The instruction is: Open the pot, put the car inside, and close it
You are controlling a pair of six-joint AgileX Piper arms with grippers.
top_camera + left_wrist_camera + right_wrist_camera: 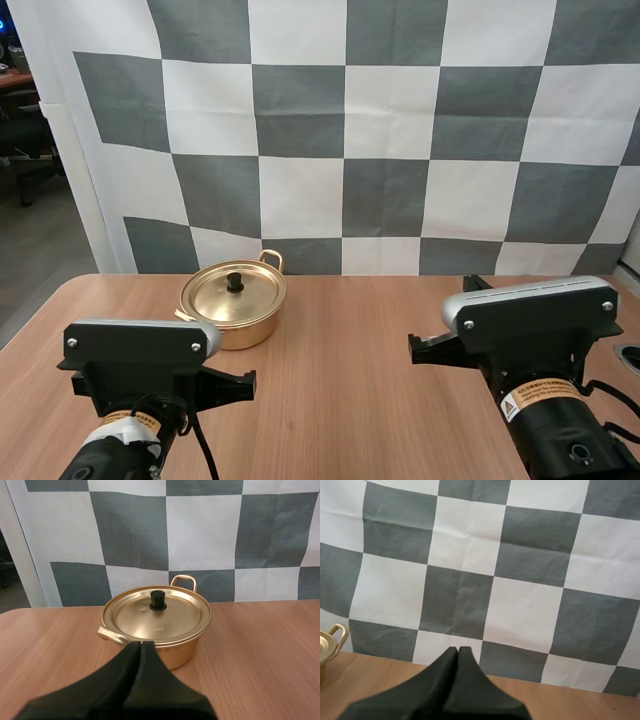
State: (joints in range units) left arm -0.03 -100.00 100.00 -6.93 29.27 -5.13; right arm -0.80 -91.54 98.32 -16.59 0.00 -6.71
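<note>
On the wooden table (380, 330) sits the pot (245, 335), lid (165, 617) seemingly flush; left claw (141, 644) and right claw (458, 649) closed, empty.

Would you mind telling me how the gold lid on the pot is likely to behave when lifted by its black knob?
The lid looks like thin, shiny metal, so probably light and stiff. Its small black knob may offer little grip, so the lid could swing or slip.
</note>
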